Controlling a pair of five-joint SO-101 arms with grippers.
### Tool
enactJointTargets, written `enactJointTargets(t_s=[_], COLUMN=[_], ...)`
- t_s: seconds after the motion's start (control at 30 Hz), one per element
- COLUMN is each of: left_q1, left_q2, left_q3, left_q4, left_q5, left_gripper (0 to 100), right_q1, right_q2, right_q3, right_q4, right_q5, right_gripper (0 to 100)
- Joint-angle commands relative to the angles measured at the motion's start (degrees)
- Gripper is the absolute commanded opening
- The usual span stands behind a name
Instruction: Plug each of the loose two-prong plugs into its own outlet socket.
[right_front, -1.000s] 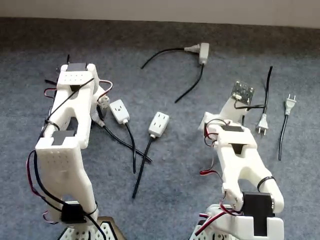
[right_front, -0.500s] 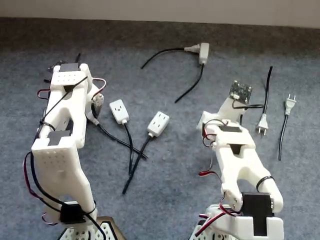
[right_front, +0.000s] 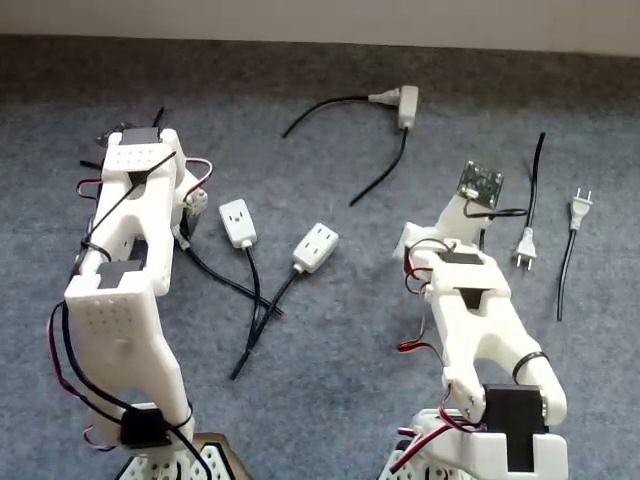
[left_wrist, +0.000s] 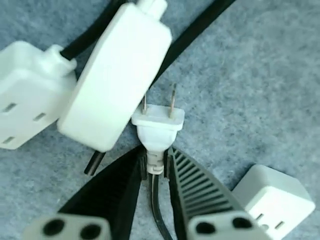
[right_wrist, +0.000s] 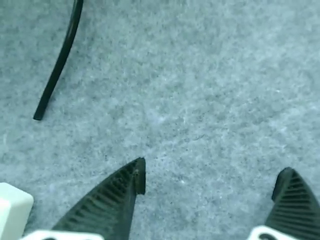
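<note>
The left claw (left_wrist: 156, 155) is clenched on the neck of a two-prong plug (left_wrist: 157, 125), whose prongs are bare and in no socket. In the overhead frame, the left socket (right_front: 238, 222) and middle socket (right_front: 317, 247) lie unfilled at centre-left. At upper centre, the top socket (right_front: 407, 105) appears already mated. At right, the near plug (right_front: 524, 247) and far plug (right_front: 580, 207) lie loose. The right claw (right_wrist: 212, 177) hangs released over the bare counter (right_front: 340, 400). By this reckoning, three plugs remain.

Left socket (right_front: 238, 222) beside right socket (right_front: 316, 247), loose plug (right_front: 580, 208) far right
</note>
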Motion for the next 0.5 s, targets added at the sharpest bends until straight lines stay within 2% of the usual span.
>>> enactJointTargets(t_s=[0.0, 0.13, 0.4, 0.47], left_q1=[-0.31, 1.01, 5.49, 7.25], left_q2=[1.8, 2.59, 0.4, -1.36], left_q3=[-2.51, -5.23, -8.84, -10.68], left_q4=[-0.62, 3.34, 4.48, 6.86], left_q5=[0.09, 0.09, 0.0, 0.0], left_gripper=[1, 1, 1, 1], right_q1=[-0.31, -0.31, -0.31, -0.31], right_q2=[-1.71, -1.71, -1.71, -1.71], right_q3=[-0.13, -0.13, -0.13, -0.13], right_q4=[-1.01, -1.01, -1.1, -1.1], right_q5=[-0.53, -0.53, -0.53, -0.53], right_gripper=[38.5, 38.5, 38.5, 38.5])
